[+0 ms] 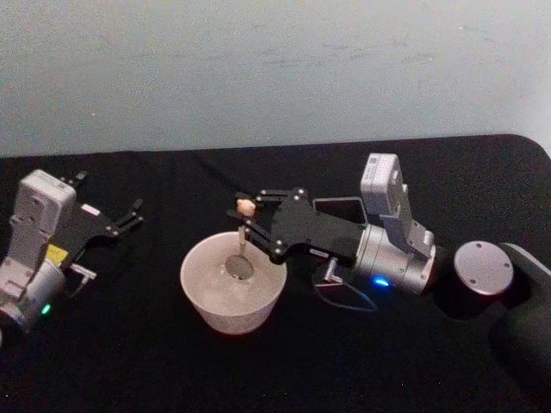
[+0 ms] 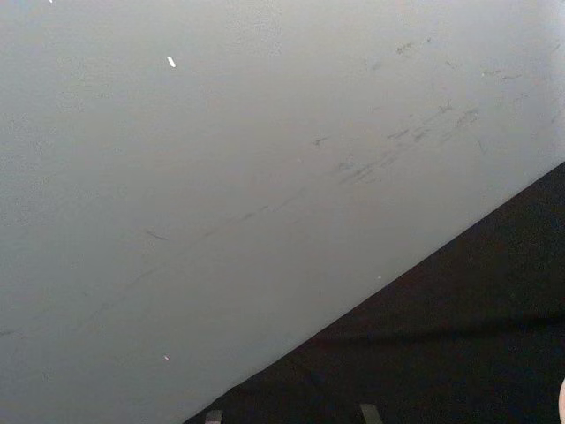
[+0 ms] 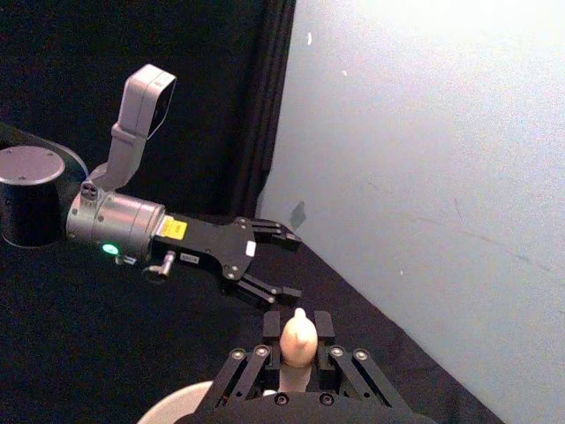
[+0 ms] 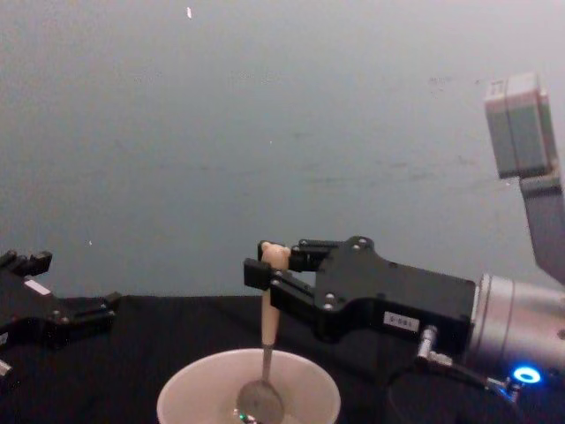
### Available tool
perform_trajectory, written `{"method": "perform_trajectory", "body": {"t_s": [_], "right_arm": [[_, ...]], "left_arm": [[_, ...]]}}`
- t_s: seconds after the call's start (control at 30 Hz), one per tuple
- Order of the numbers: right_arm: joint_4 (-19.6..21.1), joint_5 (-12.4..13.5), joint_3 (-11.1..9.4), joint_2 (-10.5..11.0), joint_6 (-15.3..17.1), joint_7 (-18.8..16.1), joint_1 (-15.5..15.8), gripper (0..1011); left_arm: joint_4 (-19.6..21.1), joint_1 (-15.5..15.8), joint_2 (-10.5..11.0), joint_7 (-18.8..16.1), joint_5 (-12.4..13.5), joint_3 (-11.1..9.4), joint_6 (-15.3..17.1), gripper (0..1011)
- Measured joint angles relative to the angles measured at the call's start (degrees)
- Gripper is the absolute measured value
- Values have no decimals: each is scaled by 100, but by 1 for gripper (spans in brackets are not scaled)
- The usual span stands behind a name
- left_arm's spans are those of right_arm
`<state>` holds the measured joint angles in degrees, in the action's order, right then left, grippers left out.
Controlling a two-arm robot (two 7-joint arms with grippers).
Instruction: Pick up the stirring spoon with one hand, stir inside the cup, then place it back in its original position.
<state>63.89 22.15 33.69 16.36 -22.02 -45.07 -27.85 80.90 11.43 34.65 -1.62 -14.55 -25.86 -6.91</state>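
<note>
Above the cup (image 4: 305,382), the right gripper (image 4: 263,272) clamps the stirring spoon (image 4: 267,325) just under its knob, handle near upright, bowl low inside the cup; the left gripper (image 1: 127,217) idles well to the left, fingers spread.

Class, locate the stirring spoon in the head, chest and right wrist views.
Head view: stirring spoon upright at centre, dipping into the cup.
Chest view: stirring spoon lower centre, bowl inside the cup.
Right wrist view: stirring spoon's knob pinched by the right gripper, near the cup rim.
Shared landmark: the cup.
</note>
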Motion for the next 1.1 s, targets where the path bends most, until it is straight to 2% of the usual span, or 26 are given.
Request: {"method": "perform_trajectory", "body": {"t_s": [0.57, 1.1], "right_arm": [[702, 139, -57, 446, 173, -99, 370, 214], [844, 189, 22, 502, 217, -113, 427, 214]], "left_arm": [[0, 0, 0, 0, 0, 0, 0, 1001], [0, 0, 0, 0, 0, 0, 0, 1001]]}}
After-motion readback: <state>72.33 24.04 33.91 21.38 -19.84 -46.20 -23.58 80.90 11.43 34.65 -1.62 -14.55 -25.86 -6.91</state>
